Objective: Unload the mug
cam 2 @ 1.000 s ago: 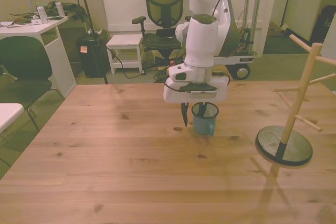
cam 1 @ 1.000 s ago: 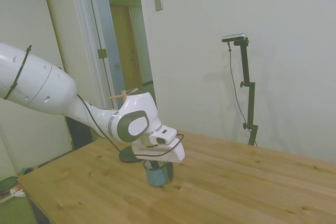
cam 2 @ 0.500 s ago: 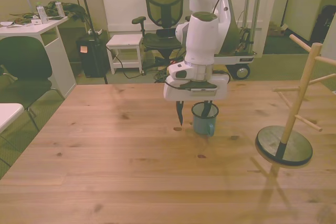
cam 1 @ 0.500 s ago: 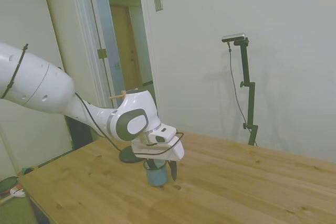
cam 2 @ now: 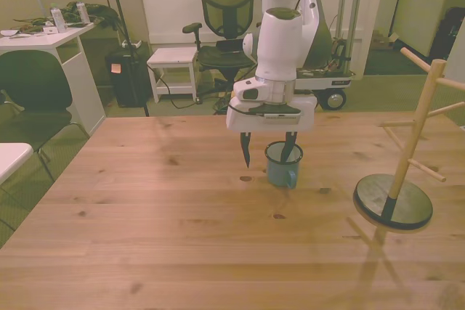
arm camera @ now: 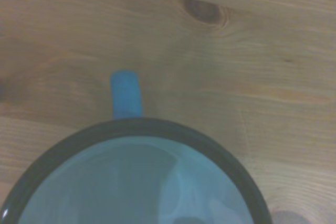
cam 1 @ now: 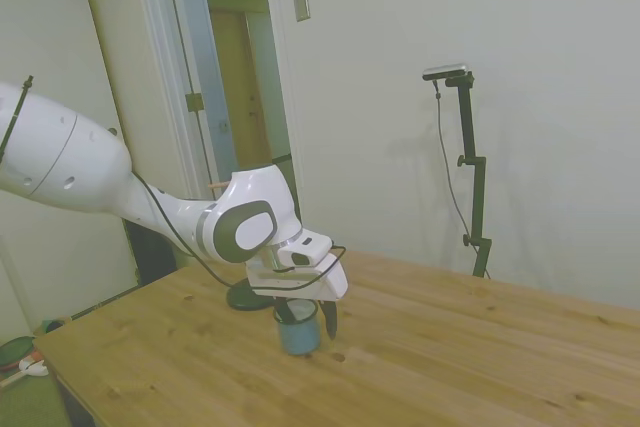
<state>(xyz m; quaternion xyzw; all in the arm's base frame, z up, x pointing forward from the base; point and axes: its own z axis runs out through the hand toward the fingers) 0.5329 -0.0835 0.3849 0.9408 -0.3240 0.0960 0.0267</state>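
Mug [cam 2: 282, 165] upright on table [cam 2: 182, 237], well apart from peg stand [cam 2: 396, 194]. Gripper [cam 2: 267, 154] fingers spread, released: one outside mug, one at or inside rim. Lift straight up, no sideways drift, avoid clipping rim.

You get dim, warm indoor light with a yellowish cast in the side and front views. Soft shadows fall on the table [cam 2: 145, 215] beneath the gripper [cam 2: 267, 156]. Your wrist view is blurred, the mug [arm camera: 136, 182] rim soft-edged.
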